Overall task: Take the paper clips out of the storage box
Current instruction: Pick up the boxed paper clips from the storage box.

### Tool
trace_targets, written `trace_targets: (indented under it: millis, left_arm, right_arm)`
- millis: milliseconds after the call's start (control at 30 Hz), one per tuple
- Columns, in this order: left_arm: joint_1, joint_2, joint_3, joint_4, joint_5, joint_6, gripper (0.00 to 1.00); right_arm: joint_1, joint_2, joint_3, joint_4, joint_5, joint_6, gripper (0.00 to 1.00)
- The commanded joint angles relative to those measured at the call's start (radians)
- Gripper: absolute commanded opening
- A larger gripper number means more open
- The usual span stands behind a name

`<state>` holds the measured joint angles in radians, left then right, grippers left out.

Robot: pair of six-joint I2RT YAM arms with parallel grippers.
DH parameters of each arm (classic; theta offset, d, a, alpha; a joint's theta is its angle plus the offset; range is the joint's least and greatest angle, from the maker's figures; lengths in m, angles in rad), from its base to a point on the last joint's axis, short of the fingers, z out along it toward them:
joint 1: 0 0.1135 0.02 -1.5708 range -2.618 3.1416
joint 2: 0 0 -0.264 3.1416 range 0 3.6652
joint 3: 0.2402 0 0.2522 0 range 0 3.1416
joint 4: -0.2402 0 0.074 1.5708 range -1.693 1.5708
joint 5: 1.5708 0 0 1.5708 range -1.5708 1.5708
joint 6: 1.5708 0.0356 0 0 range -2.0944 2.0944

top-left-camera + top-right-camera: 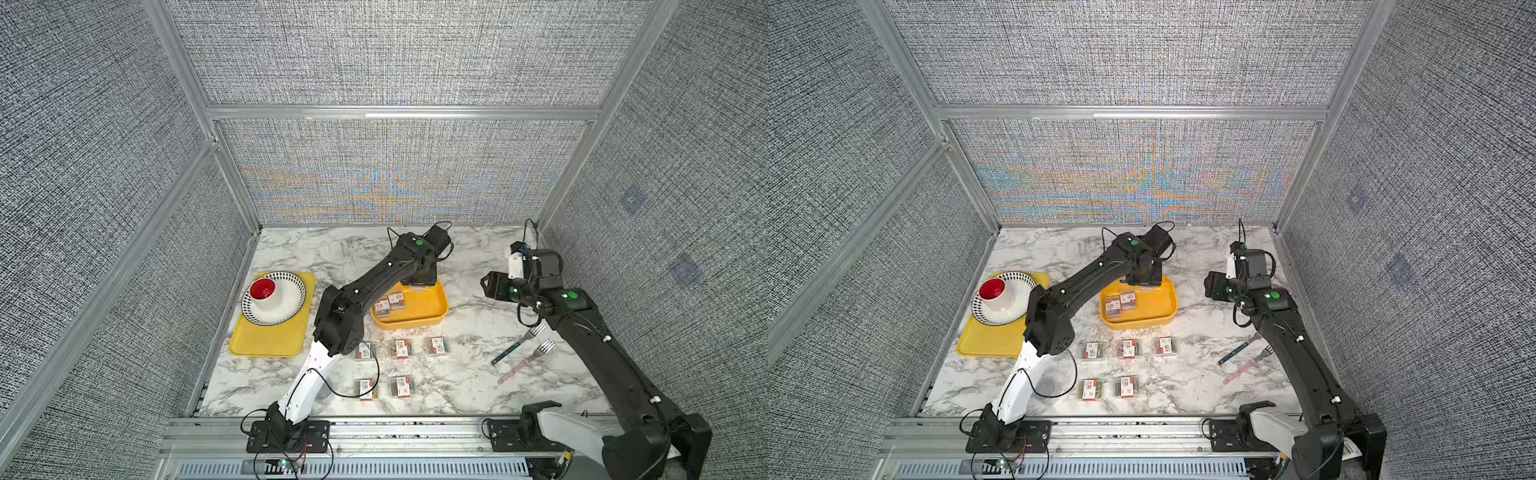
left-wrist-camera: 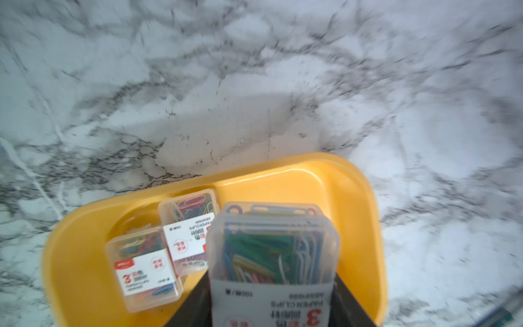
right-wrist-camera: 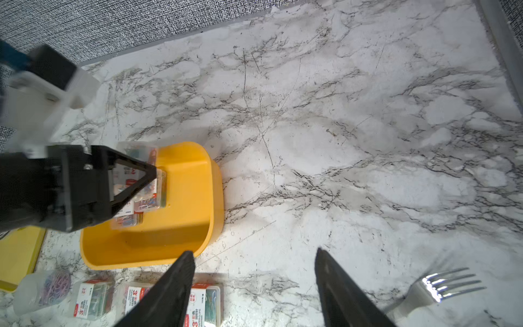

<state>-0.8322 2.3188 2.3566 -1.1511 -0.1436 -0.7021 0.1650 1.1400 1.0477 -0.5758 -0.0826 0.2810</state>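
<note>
L gripper (image 2: 271,273) shut tight on 1 paper-clip case (image 2: 273,249), held just above the storage box (image 2: 353,198); R gripper (image 3: 254,252) spread wide, holding nothing, above bare bench (image 1: 457,395).

Storage box (deep, yellow) sits mid-bench w/ 2 cases lying flat inside, side by side at its left end: front case (image 1: 382,308) & back case (image 1: 397,300). Out on the bench in front of the box: 5 cases, i.e. back row of 3 (image 1: 401,348) + front row of 2 (image 1: 402,385). Total 8 cases. R wrist view also shows 1 round clear tub (image 3: 45,288) of clips at the end of a case row. Flat yellow tray (image 1: 266,345) at left carries 1 dot-rimmed plate (image 1: 299,291), w/ 1 white cup (image 1: 266,293), red inside, on it. 2 forks lie on the bench at right: blue-handled fork (image 1: 505,355) & pink-handled fork (image 1: 515,372).
</note>
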Motion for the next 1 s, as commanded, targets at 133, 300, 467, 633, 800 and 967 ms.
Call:
trace_targets:
  millis: [133,300,467,633,800,967]
  left_arm:
    - [-0.036,-0.239,-0.091,0.002,0.001,0.213,0.48]
    - [-0.094,-0.414,-0.317,0.122,0.193,0.393,0.47]
    - [-0.157,-0.538,-0.548,0.22,0.295,0.489,0.44]
    - [-0.254,-0.551,-0.672,0.203,0.352,0.592,0.43]
    - [-0.366,-0.498,-0.725,0.16,0.386,0.673,0.42]
    - [-0.449,-0.429,-0.735,0.092,0.326,0.758,0.42]
  right_arm:
    - [0.001,-0.023,0.058,-0.028,-0.015,0.022,0.7]
    - [0.001,-0.069,0.061,-0.033,-0.023,0.048,0.71]
    - [-0.001,-0.105,0.071,-0.054,0.009,0.053,0.71]
    - [-0.016,-0.121,0.126,-0.098,0.038,0.014,0.71]
    - [-0.076,-0.144,0.204,-0.128,0.026,0.0,0.71]
    - [-0.134,-0.177,0.233,-0.126,0.012,0.004,0.71]
